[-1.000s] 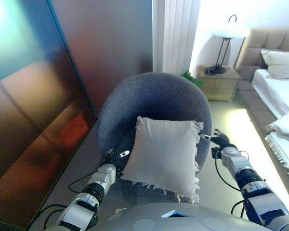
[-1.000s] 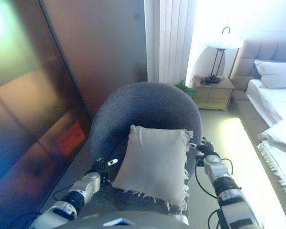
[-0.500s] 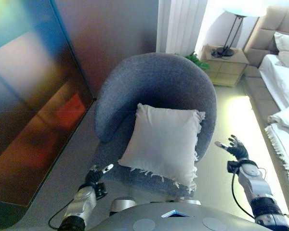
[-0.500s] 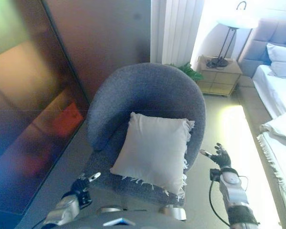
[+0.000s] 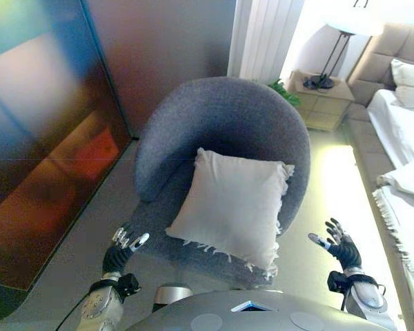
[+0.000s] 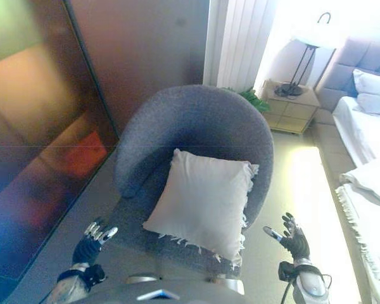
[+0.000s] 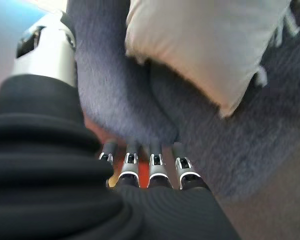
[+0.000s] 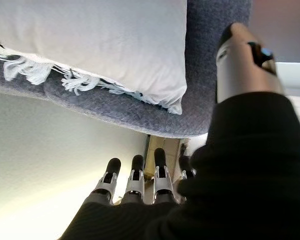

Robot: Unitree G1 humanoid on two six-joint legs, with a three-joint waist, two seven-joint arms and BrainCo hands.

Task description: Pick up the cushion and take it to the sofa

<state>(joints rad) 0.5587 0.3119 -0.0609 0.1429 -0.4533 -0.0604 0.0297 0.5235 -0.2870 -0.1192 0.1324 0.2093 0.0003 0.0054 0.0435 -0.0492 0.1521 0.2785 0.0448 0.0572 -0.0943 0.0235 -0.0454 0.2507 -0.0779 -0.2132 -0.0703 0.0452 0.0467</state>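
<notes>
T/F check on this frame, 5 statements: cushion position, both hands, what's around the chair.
1. The cushion lies on the seat of the grey armchair. True.
2. The left hand grips a corner of the cushion. False: it is open, beside the chair and clear of the cushion.
3. The right hand is open, with fingers spread, off the chair's other side. True.
4. The cushion has already been lifted off the chair. False: it rests on the seat, held by neither hand.
5. A lamp stands on the nightstand behind the chair, next to a bed. True.
</notes>
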